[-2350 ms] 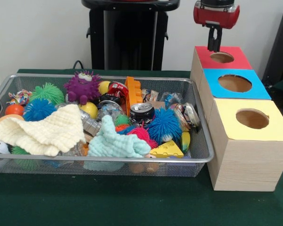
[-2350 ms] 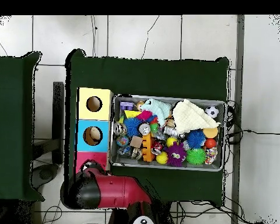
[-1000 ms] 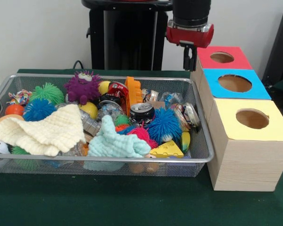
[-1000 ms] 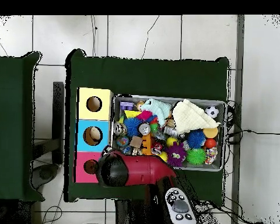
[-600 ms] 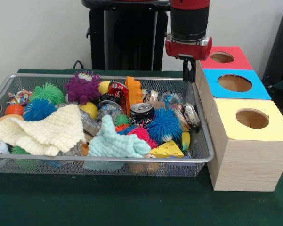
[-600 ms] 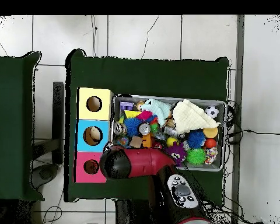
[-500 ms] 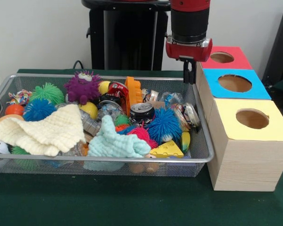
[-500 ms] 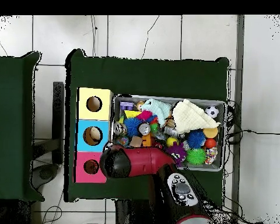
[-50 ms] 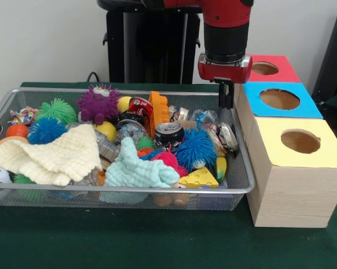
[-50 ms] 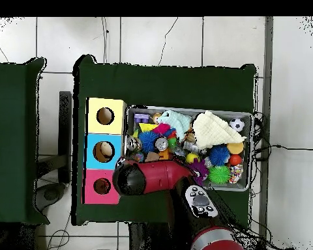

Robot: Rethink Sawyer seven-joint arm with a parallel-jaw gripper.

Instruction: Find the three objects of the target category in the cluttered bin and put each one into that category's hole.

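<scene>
The wire bin [image 9: 129,190] holds a jumble of toys, cloths and cans. Among them are a red can [image 9: 141,105], a black and silver can [image 9: 169,133] and a crushed can [image 9: 228,136] by the right wall. Right of the bin stand three boxes with round holes: red [image 9: 280,70], blue [image 9: 303,106] and yellow [image 9: 331,151]. My gripper [image 9: 226,96] hangs over the bin's far right corner, close beside the red and blue boxes, with nothing visible in it. In the overhead view the red arm [image 10: 159,179] hides it.
A cream cloth [image 9: 56,154] and a mint cloth [image 9: 137,171] cover part of the pile. Spiky balls in blue [image 9: 195,148] and green [image 9: 56,109], a purple monster [image 9: 98,102], an orange brick [image 9: 158,109] and a cheese wedge [image 9: 198,178] lie around the cans.
The gripper has left its place above the red box's hole, moved across toward the bin's far right corner and come lower. The bin's contents have not shifted.
</scene>
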